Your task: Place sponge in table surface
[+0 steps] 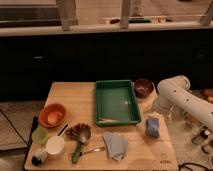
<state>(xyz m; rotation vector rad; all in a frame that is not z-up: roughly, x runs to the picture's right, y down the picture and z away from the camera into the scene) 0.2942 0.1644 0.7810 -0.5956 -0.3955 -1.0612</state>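
**A:** Looking at the lower right of the frame, I see the sponge lying on the table surface, just right of the green tray.

**B:** And the gripper?

**A:** It hangs below the white arm at the right edge, near the sponge. I cannot tell how its fingers stand.

**B:** Other items?

**A:** A folded cloth lies at lower centre, an orange bowl at left, and a brown bowl just right of the tray's back right corner.
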